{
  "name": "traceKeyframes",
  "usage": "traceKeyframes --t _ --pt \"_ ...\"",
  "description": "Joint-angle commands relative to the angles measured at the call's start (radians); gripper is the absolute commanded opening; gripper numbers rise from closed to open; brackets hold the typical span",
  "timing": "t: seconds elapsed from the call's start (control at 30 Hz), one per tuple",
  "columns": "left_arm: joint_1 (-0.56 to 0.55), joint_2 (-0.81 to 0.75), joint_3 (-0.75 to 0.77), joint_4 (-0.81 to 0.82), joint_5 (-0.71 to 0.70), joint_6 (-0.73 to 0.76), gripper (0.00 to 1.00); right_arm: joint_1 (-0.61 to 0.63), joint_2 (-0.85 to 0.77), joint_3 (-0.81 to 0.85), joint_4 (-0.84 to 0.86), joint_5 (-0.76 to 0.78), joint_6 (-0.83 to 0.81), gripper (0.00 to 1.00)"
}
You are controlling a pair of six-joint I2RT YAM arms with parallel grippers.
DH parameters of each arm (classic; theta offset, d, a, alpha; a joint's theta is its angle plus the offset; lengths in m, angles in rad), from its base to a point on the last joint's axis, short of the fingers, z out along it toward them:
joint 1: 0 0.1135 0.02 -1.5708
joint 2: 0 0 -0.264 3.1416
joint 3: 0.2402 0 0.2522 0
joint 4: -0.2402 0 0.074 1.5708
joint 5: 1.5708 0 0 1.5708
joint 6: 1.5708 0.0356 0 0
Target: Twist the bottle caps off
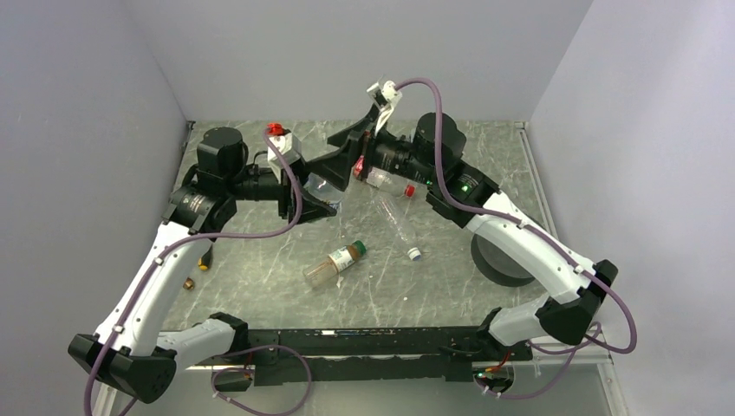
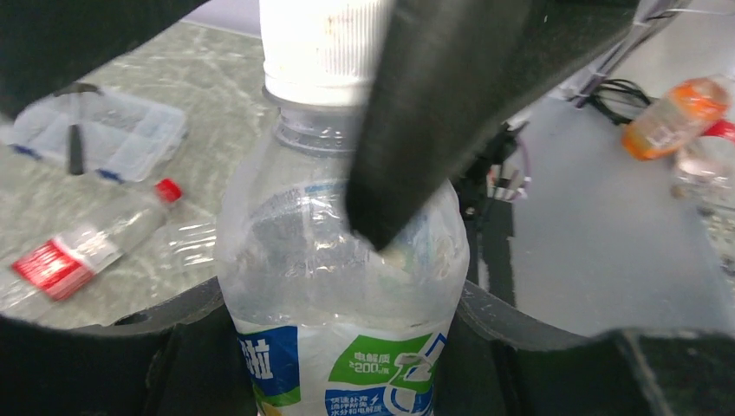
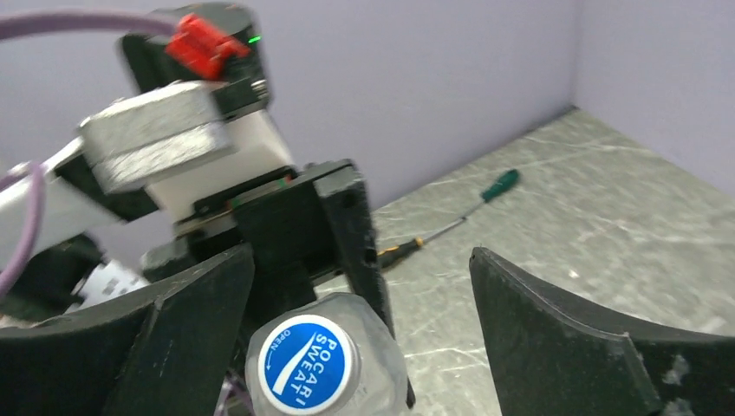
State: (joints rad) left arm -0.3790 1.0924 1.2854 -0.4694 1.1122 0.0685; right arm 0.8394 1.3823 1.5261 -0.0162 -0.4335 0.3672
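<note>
My left gripper point(image 1: 319, 192) is shut on the clear bottle with the blue-white label point(image 2: 347, 286) and holds it above the table. The bottle's white-and-blue cap point(image 3: 308, 362) is on. My right gripper point(image 3: 360, 277) is open around that cap, with its left finger closer and neither finger touching it. One of its fingers point(image 2: 433, 113) crosses the bottle's neck in the left wrist view. The red-label bottle point(image 1: 386, 182) with its red cap point(image 1: 409, 189), the tall slim clear bottle point(image 1: 397, 221) and the amber bottle point(image 1: 334, 264) with its green cap point(image 1: 358, 249) lie on the table, all capped.
A green-handled screwdriver point(image 3: 459, 217) lies on the table near the left wall. A clear plastic box point(image 2: 95, 130) sits beyond the red-label bottle. A dark round object point(image 1: 503, 256) lies under my right arm. Walls close in the left, back and right sides.
</note>
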Motion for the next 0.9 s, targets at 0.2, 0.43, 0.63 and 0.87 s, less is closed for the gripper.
traceKeyframes --t 0.2,0.43,0.63,0.87 --pt "-0.001 -0.025 -0.019 0.026 -0.372 0.081 0.05 0.018 0.068 0.210 -0.301 0.447 0.068 0.96" --pt "-0.001 -0.043 -0.065 0.070 -0.472 0.062 0.07 0.025 0.171 0.325 -0.382 0.486 0.118 0.90" --pt "-0.001 -0.045 -0.087 0.054 -0.478 0.068 0.06 0.047 0.228 0.385 -0.394 0.508 0.133 0.89" --pt "-0.001 -0.056 -0.116 0.070 -0.479 0.082 0.06 0.061 0.278 0.466 -0.442 0.540 0.137 0.89"
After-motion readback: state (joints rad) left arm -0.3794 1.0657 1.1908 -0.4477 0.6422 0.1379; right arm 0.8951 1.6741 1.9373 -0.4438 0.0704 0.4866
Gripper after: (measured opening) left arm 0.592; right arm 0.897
